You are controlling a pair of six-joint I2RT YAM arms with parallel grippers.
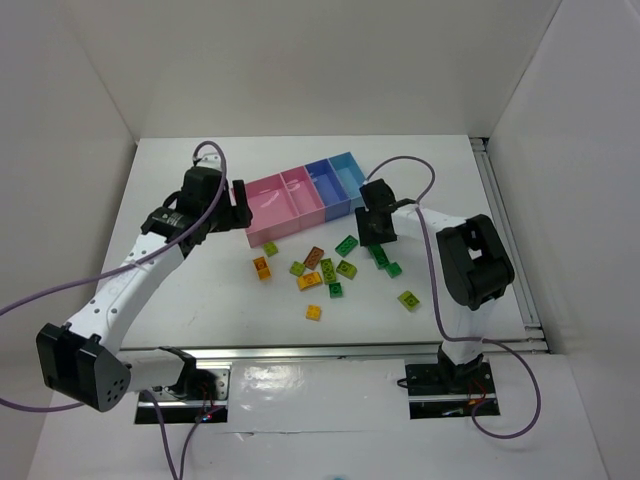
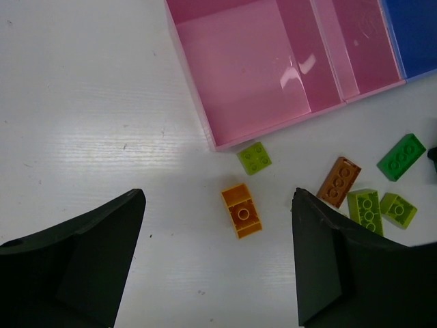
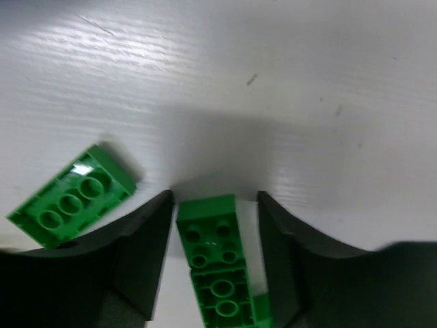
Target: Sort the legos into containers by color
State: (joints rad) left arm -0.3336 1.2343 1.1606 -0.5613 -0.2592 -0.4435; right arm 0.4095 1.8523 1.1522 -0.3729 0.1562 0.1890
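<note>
The containers, a joined row of two pink bins [image 1: 272, 207], a darker blue one [image 1: 325, 182] and a light blue one [image 1: 351, 173], stand at mid-table. Legos lie scattered in front of them. My left gripper [image 2: 218, 197] hangs open above an orange brick [image 2: 241, 210], beside the pink bin [image 2: 246, 68]. A lime brick [image 2: 254, 158] and a brown brick [image 2: 339, 181] lie close by. My right gripper [image 3: 215, 198] is low on the table, open, its jaws on either side of a dark green brick [image 3: 208, 229]; the left finger touches it and a gap shows at the right. A second green brick [image 3: 72, 195] lies just left.
More legos sit toward the near edge: a yellow one [image 1: 314, 312] and a lime one [image 1: 409, 299]. White walls enclose the table. A metal rail [image 1: 330, 352] with both arm bases runs along the front.
</note>
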